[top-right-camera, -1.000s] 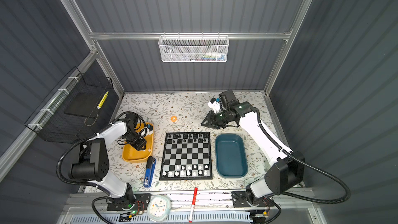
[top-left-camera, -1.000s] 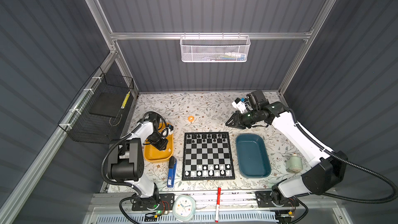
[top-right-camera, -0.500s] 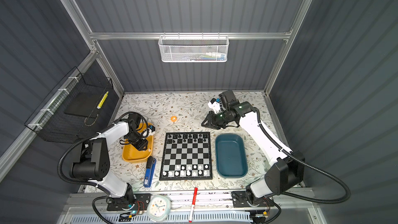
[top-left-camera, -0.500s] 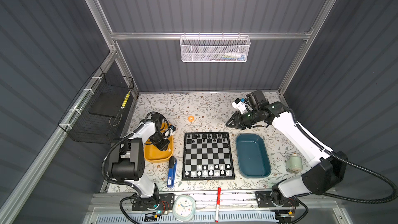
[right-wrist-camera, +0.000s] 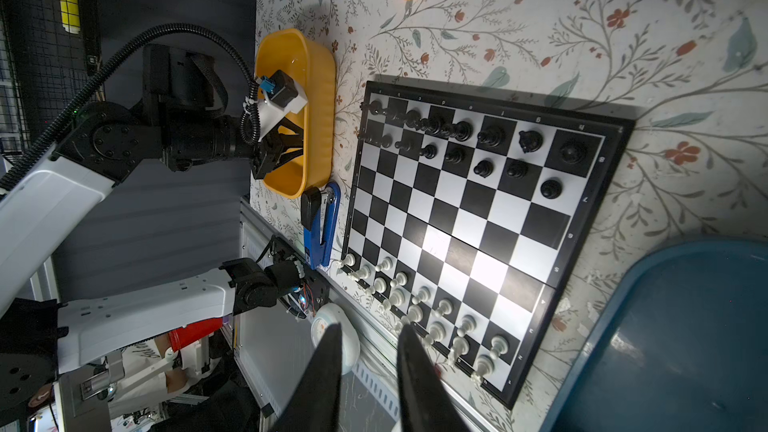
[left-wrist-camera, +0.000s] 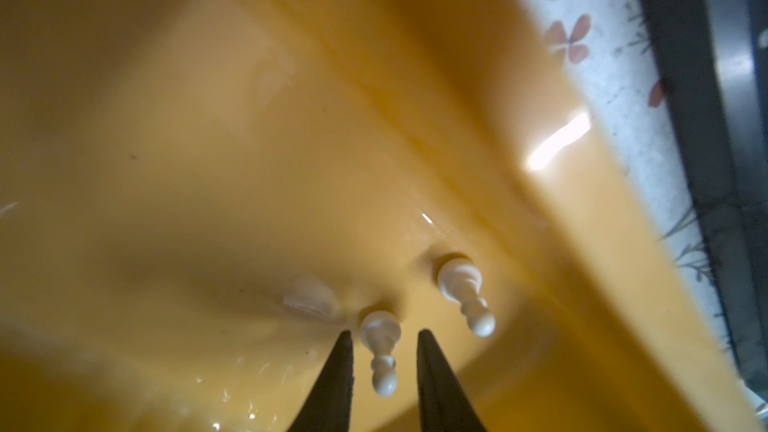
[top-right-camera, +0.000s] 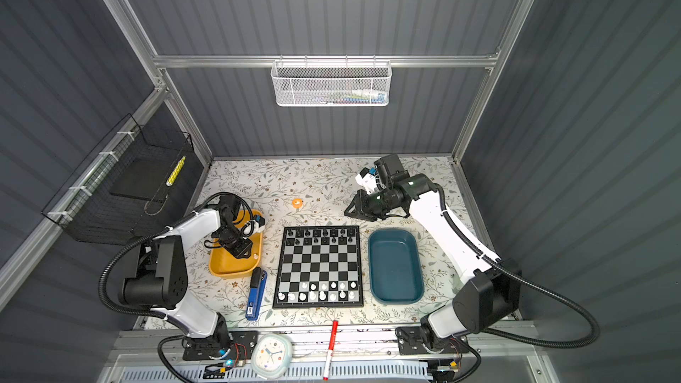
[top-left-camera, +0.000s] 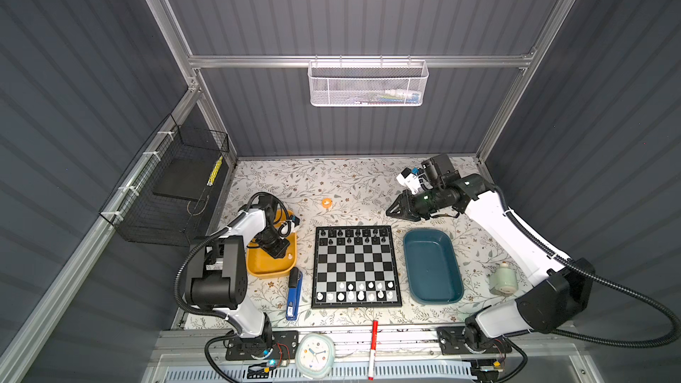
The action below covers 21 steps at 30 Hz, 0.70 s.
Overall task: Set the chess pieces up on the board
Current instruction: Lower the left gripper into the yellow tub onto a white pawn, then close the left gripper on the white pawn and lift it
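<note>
The board (top-left-camera: pixel 355 263) (top-right-camera: pixel 318 263) (right-wrist-camera: pixel 457 218) lies mid-table, with black chess pieces (top-left-camera: pixel 353 235) on its two far rows and white ones (top-left-camera: pixel 355 291) on its two near rows. My left gripper (top-left-camera: pixel 277 252) (top-right-camera: pixel 241 252) (left-wrist-camera: pixel 384 332) reaches down into the yellow tray (top-left-camera: pixel 265 270) (left-wrist-camera: pixel 208 118). It is open, and a white pawn (left-wrist-camera: pixel 379 338) lies between its fingers with a gap on each side. A second white pawn (left-wrist-camera: pixel 459 284) lies just beside it. My right gripper (top-left-camera: pixel 388 212) (top-right-camera: pixel 347 212) (right-wrist-camera: pixel 370 327) hovers behind the board's far right corner, open and empty.
A teal tray (top-left-camera: pixel 431 267) sits right of the board. A blue stapler (top-left-camera: pixel 293 294) lies between the yellow tray and the board. An orange ring (top-left-camera: pixel 326 202) lies behind the board. A red marker (top-left-camera: pixel 374 344) and a clock (top-left-camera: pixel 313 355) rest on the front rail.
My left gripper has shifted a little inside the yellow tray and its jaws have narrowed around the pawn. The right arm has not moved.
</note>
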{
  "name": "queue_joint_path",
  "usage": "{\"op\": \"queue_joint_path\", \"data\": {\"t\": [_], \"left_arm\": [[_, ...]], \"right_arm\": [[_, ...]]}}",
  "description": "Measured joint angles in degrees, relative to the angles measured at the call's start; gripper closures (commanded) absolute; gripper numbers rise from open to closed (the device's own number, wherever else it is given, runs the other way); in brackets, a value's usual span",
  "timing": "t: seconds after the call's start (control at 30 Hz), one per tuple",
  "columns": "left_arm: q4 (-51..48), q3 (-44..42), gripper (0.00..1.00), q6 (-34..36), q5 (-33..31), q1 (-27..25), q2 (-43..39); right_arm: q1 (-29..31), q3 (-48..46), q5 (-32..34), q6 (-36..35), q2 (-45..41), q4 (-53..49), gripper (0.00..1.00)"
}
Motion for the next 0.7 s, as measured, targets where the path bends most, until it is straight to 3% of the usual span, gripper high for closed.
{"op": "queue_joint_path", "data": {"t": [0.7], "left_arm": [[0.0,0.0,0.93,0.0,-1.3,0.0,0.0]], "right_arm": [[0.0,0.0,0.0,-0.3,0.0,0.2,0.73]]}}
